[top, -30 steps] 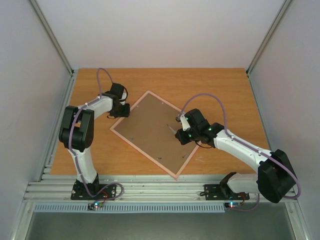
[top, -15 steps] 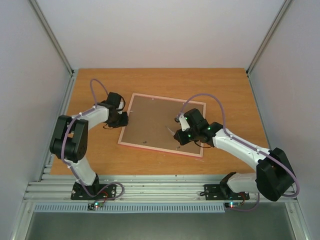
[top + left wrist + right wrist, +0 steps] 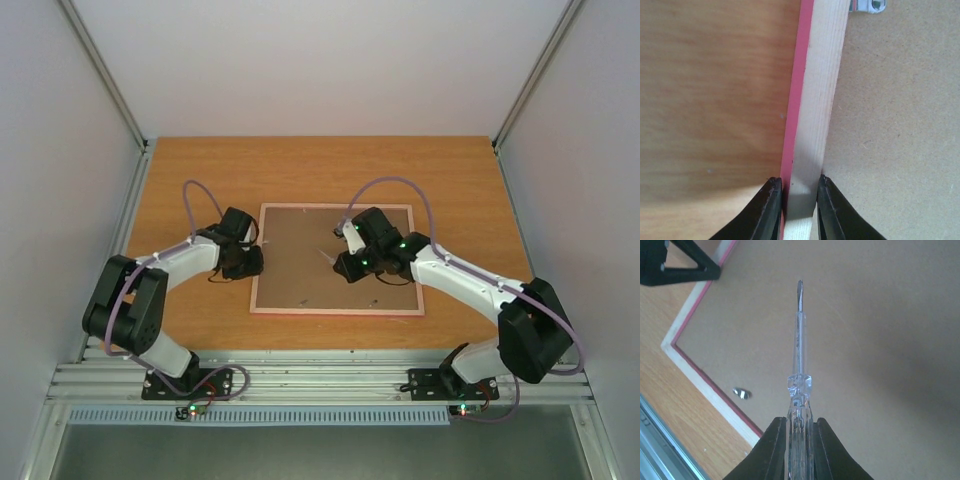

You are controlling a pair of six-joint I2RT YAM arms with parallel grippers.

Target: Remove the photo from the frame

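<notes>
Change: I swung the frame from diagonal to square, back up.
Left gripper: nearly closed, pinching the frame's left rail.
Right gripper: clamped on a screwdriver over the backing board.
Photo: hidden underneath; I judge the clips come next.

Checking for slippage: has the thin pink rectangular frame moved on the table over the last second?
Yes: the pink frame turned counterclockwise, now square with the edges of the wooden table.
</notes>
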